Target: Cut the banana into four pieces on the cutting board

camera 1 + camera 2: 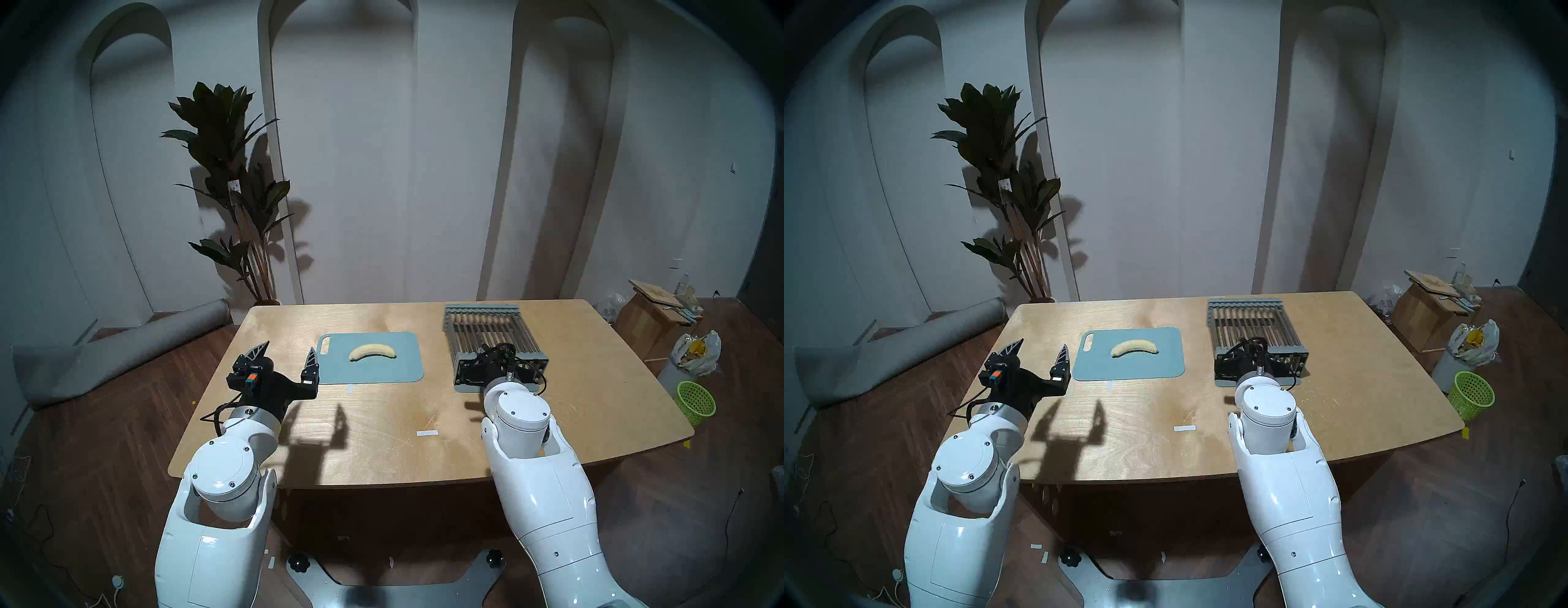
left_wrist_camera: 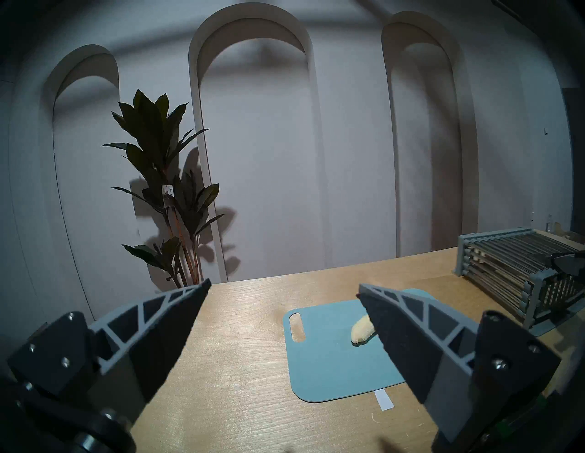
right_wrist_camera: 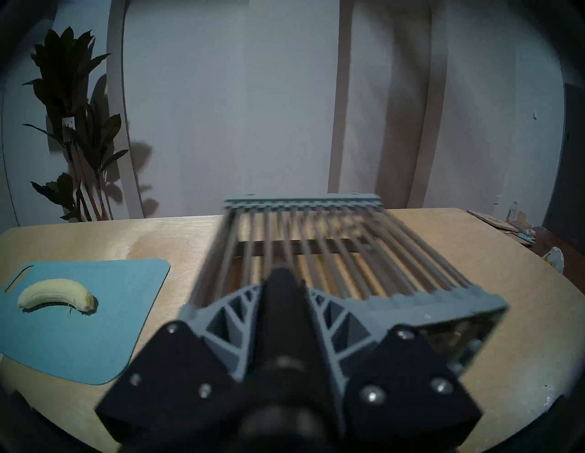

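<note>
Your left gripper (image 1: 290,347) hovers over the wooden table (image 1: 382,446) with its fingers released and spread wide, empty, and the blue-grey cutting board (image 1: 394,369) lies at its 3 o'clock. The peeled banana (image 1: 372,351) lies whole near the middle of the board, ends curving toward you, with the grey slatted rack (image 1: 488,331) at its 3 o'clock. Your right gripper (image 3: 280,272) hangs over the rack's near end, fingers clenched together; whether the dark shape between them is a held thing cannot be told.
</note>
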